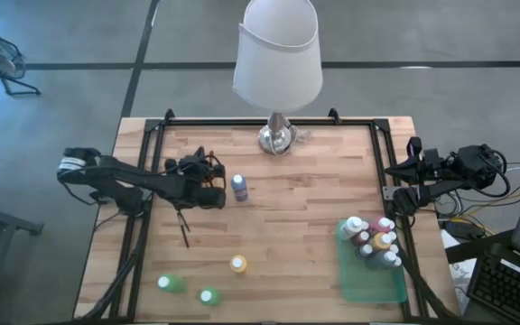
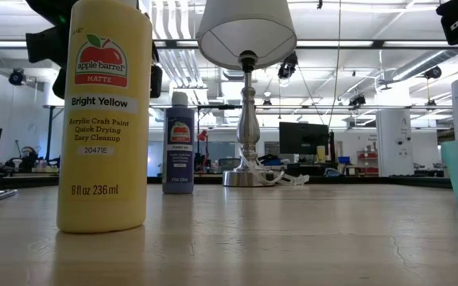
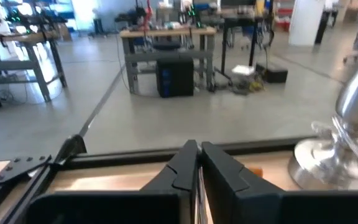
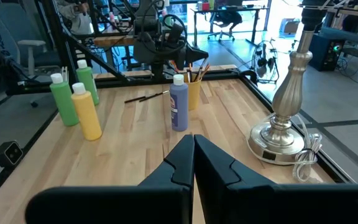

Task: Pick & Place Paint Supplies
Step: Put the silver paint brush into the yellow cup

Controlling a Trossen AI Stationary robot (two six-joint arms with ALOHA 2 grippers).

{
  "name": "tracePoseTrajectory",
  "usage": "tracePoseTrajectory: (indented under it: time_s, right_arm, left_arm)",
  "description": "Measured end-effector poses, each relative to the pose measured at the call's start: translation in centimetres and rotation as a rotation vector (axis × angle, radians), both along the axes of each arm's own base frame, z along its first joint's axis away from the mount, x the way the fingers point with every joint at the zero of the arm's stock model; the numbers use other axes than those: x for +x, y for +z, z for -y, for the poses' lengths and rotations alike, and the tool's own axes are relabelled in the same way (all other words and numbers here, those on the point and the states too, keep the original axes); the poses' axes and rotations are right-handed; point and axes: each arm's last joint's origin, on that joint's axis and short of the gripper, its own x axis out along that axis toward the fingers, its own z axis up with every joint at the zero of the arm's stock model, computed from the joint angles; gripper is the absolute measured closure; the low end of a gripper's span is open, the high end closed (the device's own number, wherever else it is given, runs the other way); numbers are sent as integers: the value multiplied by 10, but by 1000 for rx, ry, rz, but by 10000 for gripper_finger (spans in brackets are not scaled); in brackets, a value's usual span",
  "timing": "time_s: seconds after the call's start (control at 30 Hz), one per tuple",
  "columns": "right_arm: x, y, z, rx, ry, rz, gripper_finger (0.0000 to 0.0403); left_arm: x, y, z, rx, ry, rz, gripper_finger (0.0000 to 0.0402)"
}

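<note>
left gripper (image 1: 213,181) narrow, nearly closed, just beside purple bottle (image 1: 239,188); two paintbrushes (image 1: 182,226) on table nearer the front edge. right gripper (image 4: 193,144) closed, empty, at table's right edge.

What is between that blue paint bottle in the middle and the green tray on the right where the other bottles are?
Nothing visible stands in the way. In the high view, bare wood runs from the blue bottle to the green tray. The lamp stands farther back, and the yellow bottle and two green bottles sit nearer the front edge, off that line.
</note>
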Motion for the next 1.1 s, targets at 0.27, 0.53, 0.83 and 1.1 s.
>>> tracePoseTrajectory:
  time_s: [0.27, 0.53, 0.83, 1.1]
  right_arm:
    - [0, 0, 0, 0, 0, 0, 394]
    - [0, 0, 0, 0, 0, 0, 394]
    - [0, 0, 0, 0, 0, 0, 394]
    - [0, 0, 0, 0, 0, 0, 394]
  left_arm:
    - [3, 6, 0, -11, -17, -46, 331]
    - [14, 41, 1, 22, -52, -195, 303]
    - [31, 106, 5, 77, -122, -436, 305]
    - [37, 151, 6, 94, -145, -432, 308]
